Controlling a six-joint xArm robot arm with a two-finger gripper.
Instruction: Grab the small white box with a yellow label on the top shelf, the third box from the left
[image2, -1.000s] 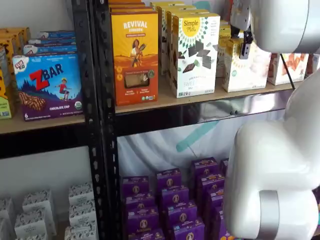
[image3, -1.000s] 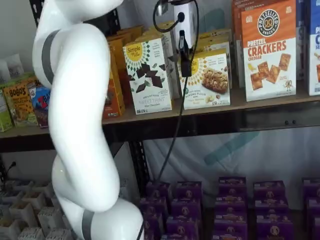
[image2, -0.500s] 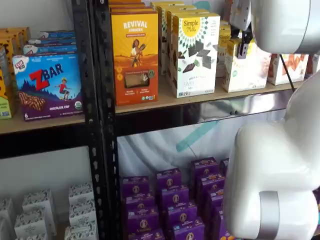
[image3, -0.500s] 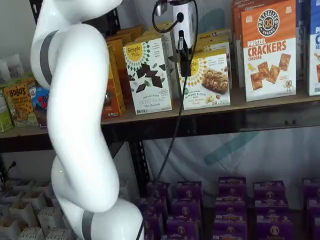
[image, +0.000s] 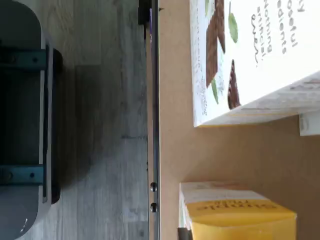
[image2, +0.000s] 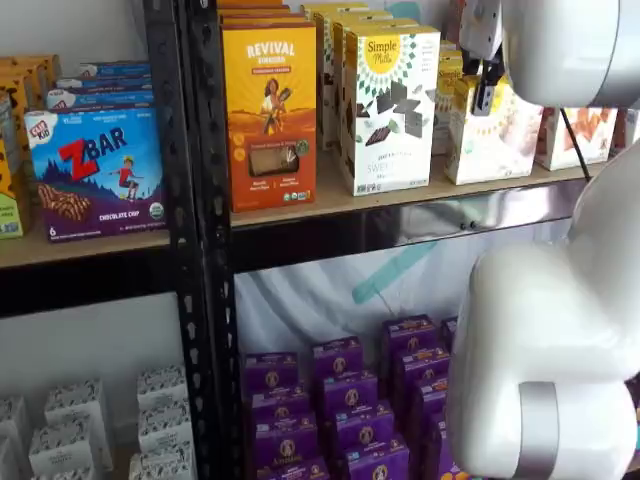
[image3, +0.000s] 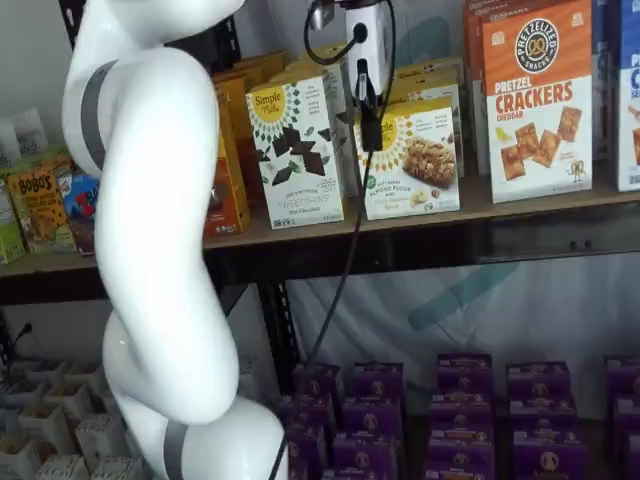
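In the wrist view, the short white carton with a yellow sunburst label (image: 235, 212) sits just behind the light tan shelf board's shiny metal front edge (image: 154, 150), bare board separating it from the taller white chocolate-squares box (image: 250, 55). In both shelf views, the white-bodied gripper with black fingers (image2: 484, 95) (image3: 370, 125) hangs at that carton's (image2: 492, 130) (image3: 415, 160) top front edge; whether it is clamped, I cannot tell.

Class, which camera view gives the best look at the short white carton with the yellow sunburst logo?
A shelf view shows the short white carton with the yellow sunburst logo best: its whole front faces the camera. In a shelf view from the other side the white arm covers part of it. The wrist view catches only its yellow-edged top.
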